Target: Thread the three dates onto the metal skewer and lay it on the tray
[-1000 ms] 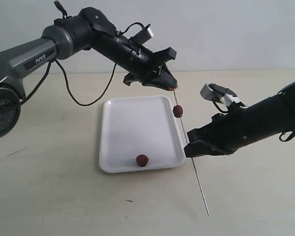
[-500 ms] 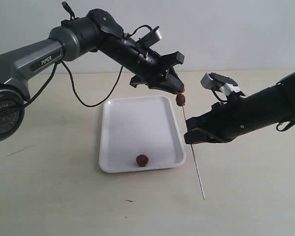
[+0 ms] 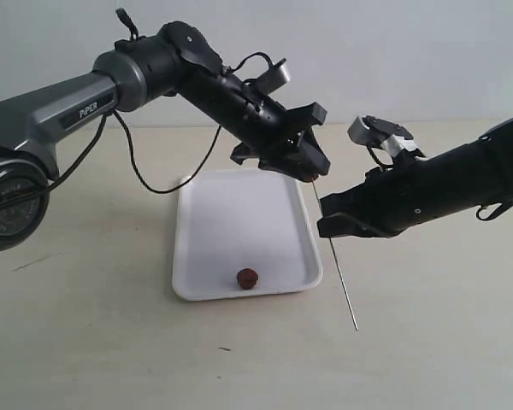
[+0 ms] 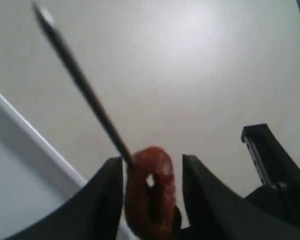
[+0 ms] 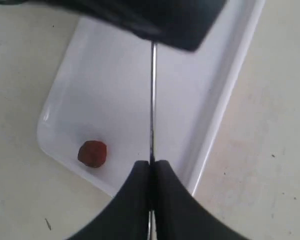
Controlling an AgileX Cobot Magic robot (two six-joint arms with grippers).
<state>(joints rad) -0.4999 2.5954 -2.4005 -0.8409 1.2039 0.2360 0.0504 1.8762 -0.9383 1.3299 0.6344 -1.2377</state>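
Skewer [image 3: 342, 286]: thin, stiff, slick, judged light. It is pinched mid-length by right gripper [image 3: 325, 226], jaws closed tight on it, and held slanted above tray [image 3: 239, 213] right edge. Dates judged soft, crushable; best taken by sides. Threaded date [image 4: 140, 200] shown best in left wrist view, flanked by left gripper [image 4: 152, 167], jaws parted, slight gap. Loose date [image 3: 248, 278] seen at tray near edge.
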